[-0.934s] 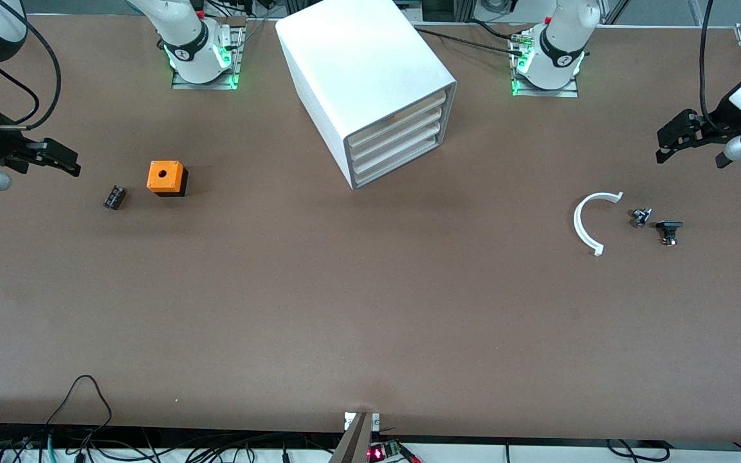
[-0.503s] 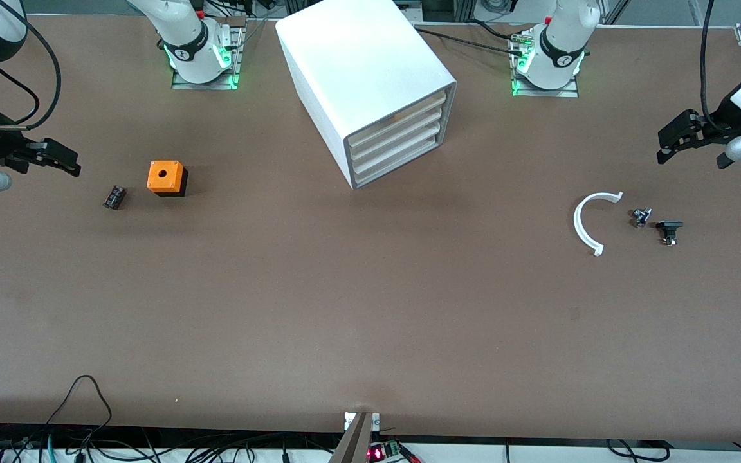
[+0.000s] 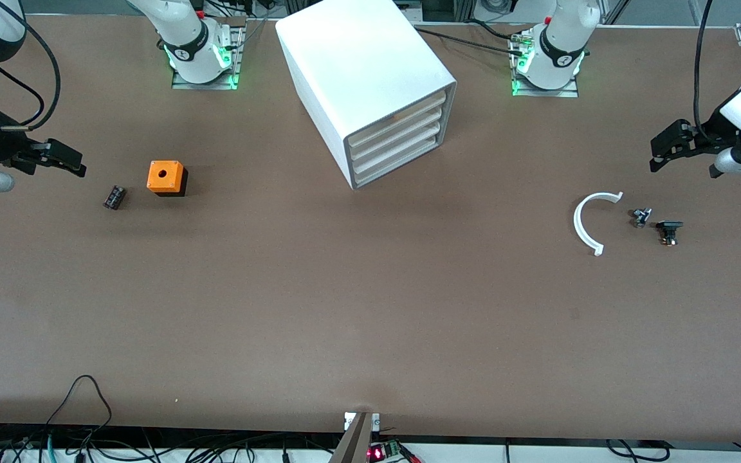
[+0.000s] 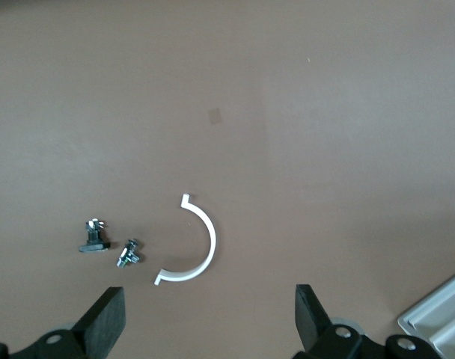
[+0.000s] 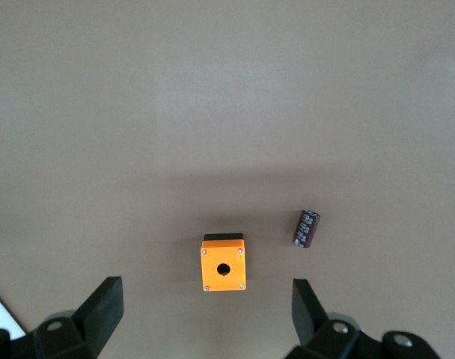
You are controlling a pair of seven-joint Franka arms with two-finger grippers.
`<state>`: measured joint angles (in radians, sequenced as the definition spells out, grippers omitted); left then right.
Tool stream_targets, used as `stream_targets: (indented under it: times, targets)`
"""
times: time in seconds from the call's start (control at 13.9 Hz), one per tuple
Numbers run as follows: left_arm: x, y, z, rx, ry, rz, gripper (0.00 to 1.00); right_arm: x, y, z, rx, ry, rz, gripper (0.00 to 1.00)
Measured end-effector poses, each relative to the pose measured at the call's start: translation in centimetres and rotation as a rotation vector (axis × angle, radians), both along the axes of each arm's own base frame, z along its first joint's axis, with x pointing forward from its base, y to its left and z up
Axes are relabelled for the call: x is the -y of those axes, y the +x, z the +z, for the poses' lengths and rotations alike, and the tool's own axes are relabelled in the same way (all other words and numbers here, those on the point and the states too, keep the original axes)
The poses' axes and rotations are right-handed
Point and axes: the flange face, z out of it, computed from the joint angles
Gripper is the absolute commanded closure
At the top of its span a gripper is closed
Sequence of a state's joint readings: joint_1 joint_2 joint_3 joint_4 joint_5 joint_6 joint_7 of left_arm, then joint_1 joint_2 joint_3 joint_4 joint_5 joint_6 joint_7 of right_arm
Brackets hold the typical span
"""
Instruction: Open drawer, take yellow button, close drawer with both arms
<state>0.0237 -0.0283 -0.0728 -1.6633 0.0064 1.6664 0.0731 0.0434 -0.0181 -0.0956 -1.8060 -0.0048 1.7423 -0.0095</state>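
Note:
The white cabinet [image 3: 370, 77] stands at the middle of the table near the arms' bases, its four drawers facing the front camera at an angle. The uppermost drawer [image 3: 402, 116] is shut. The button is hidden. My left gripper [image 3: 660, 154] is open and empty, in the air at the left arm's end of the table; in the left wrist view [image 4: 210, 318] it is over the table near the white curved strip and the small metal and black parts, with a corner of the cabinet [image 4: 441, 314] at the edge. My right gripper [image 3: 68, 162] is open and empty at the right arm's end, over the table beside an orange cube; it also shows in the right wrist view [image 5: 207, 307].
An orange cube with a hole [image 3: 166, 177] and a small black cylinder [image 3: 114, 197] lie toward the right arm's end. A white curved strip [image 3: 586, 222], a small metal part [image 3: 640, 217] and a small black part [image 3: 669, 230] lie toward the left arm's end.
My left gripper has shifted a little toward the cabinet. My right gripper has shifted slightly toward the orange cube. Nothing on the table has moved.

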Motion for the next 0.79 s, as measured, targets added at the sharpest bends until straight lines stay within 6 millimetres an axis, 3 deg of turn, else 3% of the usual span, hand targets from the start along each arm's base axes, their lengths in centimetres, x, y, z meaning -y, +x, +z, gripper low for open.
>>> stream_targets:
  times: [0.22, 0.43, 0.65, 0.79]
  targets:
    - [2.9, 0.3, -1.1, -0.048, -0.009, -0.049, 0.0, -0.6, 0.1, -0.3, -0.005, 0.001, 0.015, 0.0]
    - [4.6, 0.0, -2.9, -0.141, -0.046, -0.074, 0.0, -3.9, 0.5, -1.0, -0.017, 0.0, 0.077, 0.0]
    - [8.3, 1.4, -10.3, -0.311, -0.144, -0.116, 0.0, -6.9, 0.7, -1.9, -0.03, -0.001, 0.129, 0.0]
    - [10.3, 2.0, -14.2, -0.399, -0.253, -0.118, 0.0, -8.7, 0.8, -2.5, -0.039, -0.002, 0.162, 0.0]
